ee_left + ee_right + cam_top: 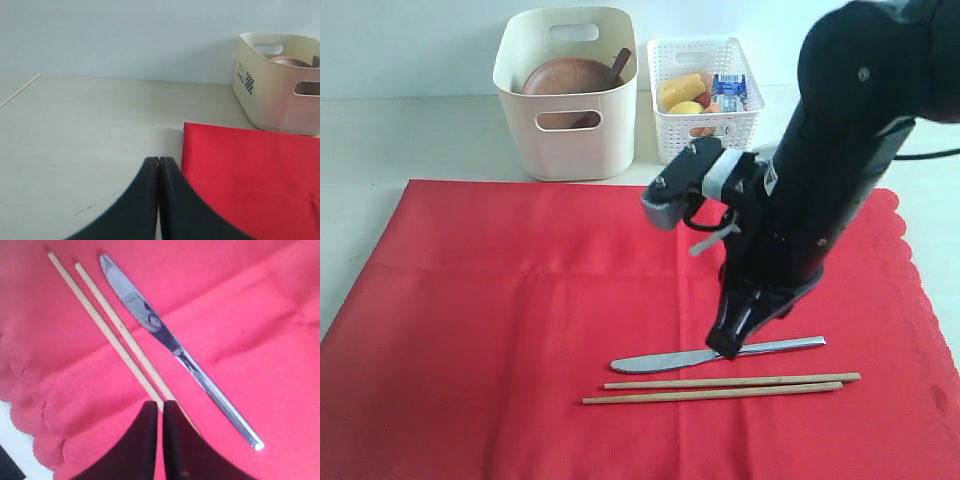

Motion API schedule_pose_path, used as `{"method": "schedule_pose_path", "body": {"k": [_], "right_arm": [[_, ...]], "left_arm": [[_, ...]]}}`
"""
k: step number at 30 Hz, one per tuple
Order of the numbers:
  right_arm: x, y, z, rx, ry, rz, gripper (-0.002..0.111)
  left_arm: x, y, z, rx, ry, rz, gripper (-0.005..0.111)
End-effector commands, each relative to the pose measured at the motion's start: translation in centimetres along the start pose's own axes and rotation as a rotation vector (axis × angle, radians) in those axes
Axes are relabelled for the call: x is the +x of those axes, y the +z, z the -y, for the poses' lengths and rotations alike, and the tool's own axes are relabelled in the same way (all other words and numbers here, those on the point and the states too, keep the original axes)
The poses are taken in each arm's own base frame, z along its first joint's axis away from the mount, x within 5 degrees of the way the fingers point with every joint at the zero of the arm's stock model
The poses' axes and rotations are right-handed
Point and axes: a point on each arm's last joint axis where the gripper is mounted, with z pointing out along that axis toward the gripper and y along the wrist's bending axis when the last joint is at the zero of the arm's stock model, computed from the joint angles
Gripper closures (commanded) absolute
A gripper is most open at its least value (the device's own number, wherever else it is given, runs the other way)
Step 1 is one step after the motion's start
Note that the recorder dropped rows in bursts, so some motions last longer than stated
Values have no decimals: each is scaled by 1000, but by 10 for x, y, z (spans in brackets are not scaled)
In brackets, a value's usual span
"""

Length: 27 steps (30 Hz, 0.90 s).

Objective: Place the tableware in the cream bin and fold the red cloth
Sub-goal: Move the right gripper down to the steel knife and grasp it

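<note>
- Your right gripper [725,348] is low over the large bright red cloth [520,300] w/ scalloped edge. Its fingers are pressed together w/ nothing between them.
- In the ext. view its tip is at mid-length of the shiny metal knife [665,361]. Can't tell if it touches.
- The knife lies flat on the cloth. The pair of thin pale wooden chopsticks [720,387] lies just beside it, roughly parallel, on the near side.
- In the right wrist view the closed tip [160,406] covers one end of the chopsticks [112,325]; the knife [170,340] is clear alongside.
- Your left gripper [159,161] is also closed and empty, over the pale table [75,125] just off the cloth's corner [240,165].
- The tall cream bin [565,130] w/ oval handle cut-outs stands behind the cloth. It holds a round brown plate [565,78] and a dark wooden spoon [618,66].
- The small white lattice basket [705,125] stands just right of the bin w/ food pcs and a blue-white milk carton [728,90].
- The cloth is spread flat, unfolded.
</note>
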Motion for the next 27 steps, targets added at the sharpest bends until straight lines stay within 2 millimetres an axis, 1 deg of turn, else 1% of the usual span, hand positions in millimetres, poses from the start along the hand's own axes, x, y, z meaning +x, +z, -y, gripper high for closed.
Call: {"method": "schedule_pose_path", "body": {"k": [1, 3, 4, 6, 10, 12, 14, 16, 27], "right_arm": [[11, 17, 3, 39, -59, -14, 85], [8, 23, 3, 23, -123, -11, 77], [7, 28, 1, -6, -142, -14, 76], [5, 40, 0, -50, -196, -22, 74], [2, 69, 8, -35, -225, -65, 74], [2, 79, 12, -21, -243, -83, 74], [0, 83, 16, 22, -250, -71, 74], [-2, 83, 18, 47, -256, -59, 74], [-6, 85, 22, 93, -301, -20, 74]], "left_arm": [[0, 0, 0, 8, -7, 5, 104], [0, 0, 0, 8, -7, 5, 104], [0, 0, 0, 8, -7, 5, 104], [0, 0, 0, 8, -7, 5, 104], [0, 0, 0, 8, -7, 5, 104], [0, 0, 0, 8, -7, 5, 104], [0, 0, 0, 8, -7, 5, 104], [0, 0, 0, 8, -7, 5, 104], [0, 0, 0, 8, -9, 5, 104]]}}
